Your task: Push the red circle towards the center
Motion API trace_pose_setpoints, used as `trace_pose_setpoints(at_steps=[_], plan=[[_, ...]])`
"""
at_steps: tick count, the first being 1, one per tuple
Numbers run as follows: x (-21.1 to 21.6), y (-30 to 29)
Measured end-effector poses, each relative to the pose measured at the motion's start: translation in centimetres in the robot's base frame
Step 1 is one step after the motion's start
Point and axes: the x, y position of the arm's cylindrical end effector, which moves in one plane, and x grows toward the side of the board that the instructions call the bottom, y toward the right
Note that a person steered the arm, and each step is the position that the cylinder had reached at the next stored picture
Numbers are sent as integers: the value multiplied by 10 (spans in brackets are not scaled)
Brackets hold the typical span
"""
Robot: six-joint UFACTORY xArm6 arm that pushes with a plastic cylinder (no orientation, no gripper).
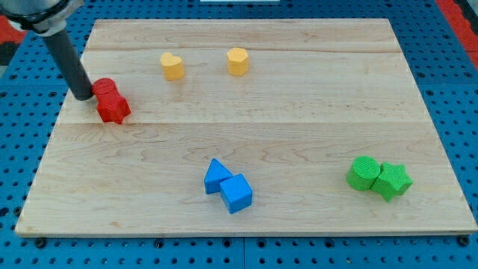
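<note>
The red circle (105, 87) sits near the board's left edge, in the upper left of the view. A red star (113, 107) touches it just below and to the right. My tip (82, 96) is at the end of the dark rod and touches the red circle's left side. The rod rises from there to the view's top left corner.
A yellow heart (172, 66) and a yellow hexagon (237, 60) stand near the top. A blue triangle (216, 175) and blue cube (237, 193) touch at the bottom middle. A green circle (364, 172) and green star (392, 181) touch at the lower right. The wooden board (299, 112) lies on a blue pegboard.
</note>
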Motion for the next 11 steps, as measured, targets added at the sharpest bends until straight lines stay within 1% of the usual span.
trace_pose_setpoints(at_steps=[2, 3, 5, 6, 9, 10, 11], plan=[[-9, 10], [-15, -3], [-15, -5], [-15, 20], [-13, 132], [0, 149], [0, 149]])
